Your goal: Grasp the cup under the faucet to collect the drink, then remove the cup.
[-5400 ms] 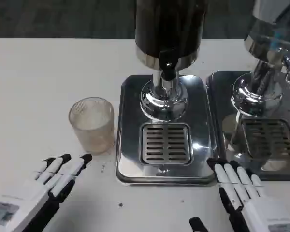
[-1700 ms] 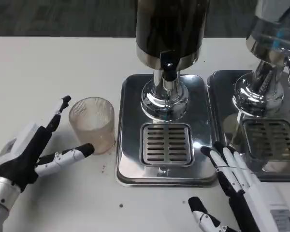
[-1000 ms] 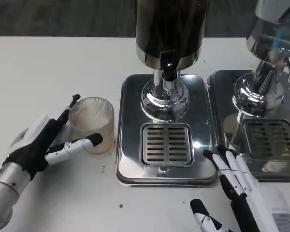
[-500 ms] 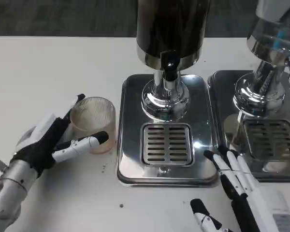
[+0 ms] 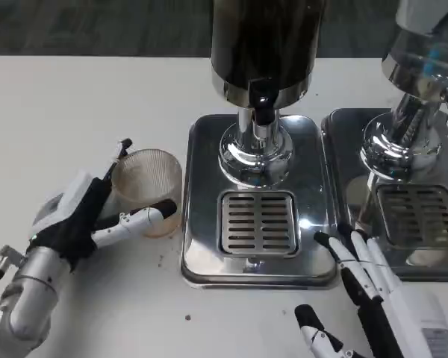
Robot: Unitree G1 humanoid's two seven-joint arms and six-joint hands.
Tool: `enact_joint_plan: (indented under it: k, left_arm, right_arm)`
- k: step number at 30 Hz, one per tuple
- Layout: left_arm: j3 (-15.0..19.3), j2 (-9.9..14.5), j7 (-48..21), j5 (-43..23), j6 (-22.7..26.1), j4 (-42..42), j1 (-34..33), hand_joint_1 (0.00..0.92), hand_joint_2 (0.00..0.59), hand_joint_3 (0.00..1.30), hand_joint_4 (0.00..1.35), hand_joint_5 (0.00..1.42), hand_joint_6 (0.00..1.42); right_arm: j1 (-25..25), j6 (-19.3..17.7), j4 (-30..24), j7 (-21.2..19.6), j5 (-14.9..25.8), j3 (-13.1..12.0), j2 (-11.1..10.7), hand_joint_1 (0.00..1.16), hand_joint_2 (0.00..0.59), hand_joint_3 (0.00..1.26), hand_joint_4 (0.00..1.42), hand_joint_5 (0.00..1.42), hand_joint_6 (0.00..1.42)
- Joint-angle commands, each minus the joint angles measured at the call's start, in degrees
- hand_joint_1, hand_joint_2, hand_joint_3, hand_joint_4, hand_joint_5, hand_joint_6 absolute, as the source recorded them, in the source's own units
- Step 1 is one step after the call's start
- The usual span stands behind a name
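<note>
Now, starting at your left: your left hand (image 5: 86,216) sits on the counter (image 5: 60,104) with its fingers spread around the cup (image 5: 147,190), one dark-tipped finger reaching up along the cup's far left side and another lying across its near lower wall. They bracket the cup closely, but you cannot tell from this view whether they are pressing it or just framing it, so treat the grasp as not yet confirmed. The cup stands upright, its long axis vertical, on the bare counter just left of the drip tray (image 5: 201,253), touching or nearly touching the tray's left edge. The faucet (image 5: 262,112) hangs over the slotted grate (image 5: 258,222), so the target spot lies to the right of the cup, about level with it; the move ahead looks like a short sideways carry up onto the tray. Your left hand is plainly the nearer one. Over on the right, your right hand (image 5: 373,287) rests near the tray's front right corner, fingers extended and slightly apart, holding nothing, well clear of the cup.
</note>
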Motion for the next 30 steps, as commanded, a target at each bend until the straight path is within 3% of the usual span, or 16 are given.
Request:
enact_joint_plan:
  k: [1,8,15,22,30]
  left_arm:
    - [-0.54,-2.13,1.27,0.09,0.07,0.06,0.10,0.147,0.011,0.00,0.10,0.27,0.22]
    - [-1.11,-4.89,2.23,-0.20,0.16,0.99,0.07,0.154,0.023,0.09,0.21,0.37,0.35]
    - [-2.71,-4.97,3.26,1.18,0.75,1.89,-0.53,0.157,0.032,0.16,0.25,0.43,0.49]
    - [-4.58,-4.10,4.69,2.53,2.24,2.64,-1.31,0.143,0.036,0.12,0.22,0.41,0.46]
    - [-6.53,-2.61,6.32,4.05,3.63,2.90,-1.46,0.205,0.023,0.07,0.19,0.39,0.43]
  right_arm:
    - [-0.05,-0.80,0.88,-0.80,0.42,-0.26,0.34,0.23,0.378,0.12,0.00,0.00,0.16]
    - [0.60,-0.65,0.70,-1.21,0.27,-0.42,0.54,0.25,0.371,0.14,0.01,0.00,0.18]
    - [1.58,-0.56,0.31,-1.92,0.37,-0.92,0.70,0.28,0.373,0.17,0.03,0.00,0.18]
    - [1.64,-1.09,0.52,-2.03,1.13,-1.23,0.83,0.28,0.379,0.19,0.04,0.00,0.19]
    - [1.08,-1.63,1.10,-1.81,2.15,-1.53,0.99,0.27,0.380,0.19,0.04,0.00,0.19]
